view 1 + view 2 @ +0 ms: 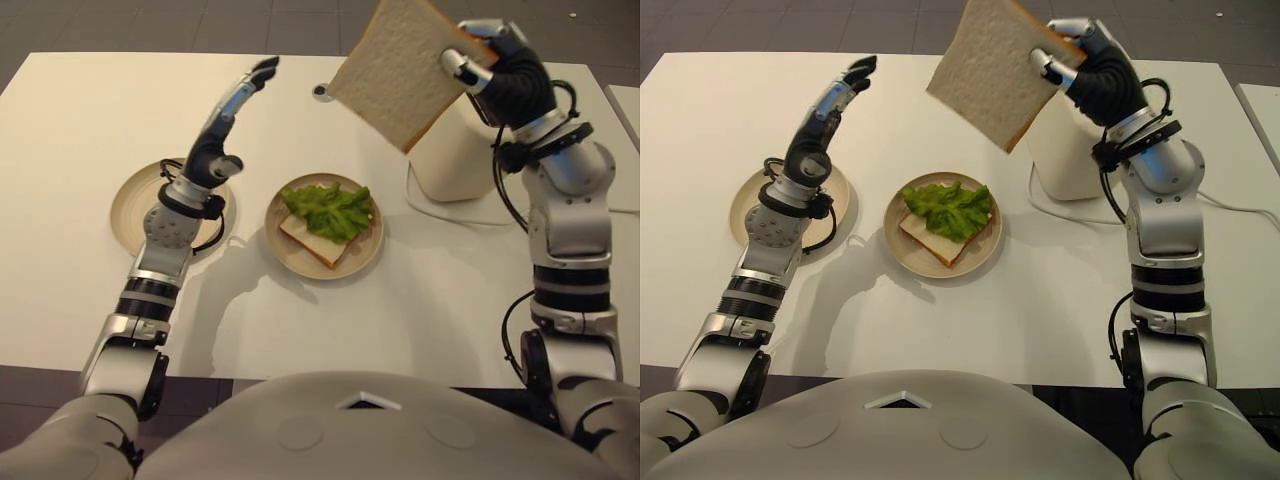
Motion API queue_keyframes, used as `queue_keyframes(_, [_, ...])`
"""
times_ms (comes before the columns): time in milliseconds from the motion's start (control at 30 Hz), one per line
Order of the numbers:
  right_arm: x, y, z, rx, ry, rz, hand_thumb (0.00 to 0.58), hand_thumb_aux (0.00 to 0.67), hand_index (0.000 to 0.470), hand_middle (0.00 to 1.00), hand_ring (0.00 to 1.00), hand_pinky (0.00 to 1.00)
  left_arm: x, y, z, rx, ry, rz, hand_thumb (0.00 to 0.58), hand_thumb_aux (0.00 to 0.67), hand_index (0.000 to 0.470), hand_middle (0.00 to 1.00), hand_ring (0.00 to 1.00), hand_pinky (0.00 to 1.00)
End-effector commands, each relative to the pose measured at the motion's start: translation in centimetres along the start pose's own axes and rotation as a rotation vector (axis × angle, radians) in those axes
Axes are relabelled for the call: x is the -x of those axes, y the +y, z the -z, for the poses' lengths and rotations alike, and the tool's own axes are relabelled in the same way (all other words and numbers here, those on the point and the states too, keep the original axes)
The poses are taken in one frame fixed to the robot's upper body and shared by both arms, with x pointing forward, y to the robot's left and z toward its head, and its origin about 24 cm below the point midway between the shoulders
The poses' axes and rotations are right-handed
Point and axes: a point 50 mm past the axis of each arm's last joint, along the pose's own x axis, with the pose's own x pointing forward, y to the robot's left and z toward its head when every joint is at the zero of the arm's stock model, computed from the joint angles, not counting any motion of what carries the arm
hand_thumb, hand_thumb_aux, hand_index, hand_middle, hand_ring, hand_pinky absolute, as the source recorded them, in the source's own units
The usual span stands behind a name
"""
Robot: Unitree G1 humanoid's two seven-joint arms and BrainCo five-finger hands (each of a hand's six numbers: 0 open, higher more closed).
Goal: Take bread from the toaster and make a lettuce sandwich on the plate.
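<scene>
Left eye view showed the white desk [400, 320], with what looked like the toaster [455, 155], half hidden, at far right. Above it a bread slice [400, 70] hung tilted, its right corner pinched by the closed fingers of the right robot hand [512, 78]. The plate [371, 252] at centre carried lettuce [330, 208] on a lower slice [312, 243]. The left robot hand [235, 108] stood open and empty, well left of the plate.

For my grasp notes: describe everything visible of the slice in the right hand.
The slice is white bread, pale, with a thin tan crust. It is whole, roughly square, tilted with one corner down. The right hand grips its upper right edge, holding it in the air before the toaster, right of the plate. Nothing else touches it.
</scene>
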Motion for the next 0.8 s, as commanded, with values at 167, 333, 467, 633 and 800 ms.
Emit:
queue_keyframes(167, [1.9,7.7,3.8,-0.292,0.148,-0.041,0.58,0.67,0.47,1.0,1.0,1.0,0.7,0.4,-0.2,0.036,0.004,0.004,0.0,0.0,0.0,0.0,0.0,0.0])
queue_keyframes(333, [3.4,10.6,5.7,-0.335,0.252,-0.046,0.58,0.67,0.47,1.0,1.0,1.0,1.6,-1.6,-0.3,0.009,0.017,0.171,0.0,0.0,0.0,0.0,0.0,0.0])
queue_keyframes(467, [4.1,11.1,6.9,-0.295,0.307,-0.055,0.58,0.67,0.47,1.0,1.0,1.0,2.6,-3.9,-0.3,-0.046,0.037,0.362,0.0,0.0,0.0,0.0,0.0,0.0])
queue_keyframes(633, [5.0,11.8,8.8,-0.17,0.391,-0.093,0.58,0.67,0.47,1.0,1.0,1.0,3.8,-5.8,-0.1,-0.099,0.06,0.545,0.0,0.0,0.0,0.0,0.0,0.0])
queue_keyframes(800, [6.0,12.9,9.5,-0.054,0.433,-0.222,0.58,0.67,0.47,1.0,1.0,1.0,5.5,-7.3,0.7,-0.157,0.118,0.711,0.0,0.0,0.0,0.0,0.0,0.0])
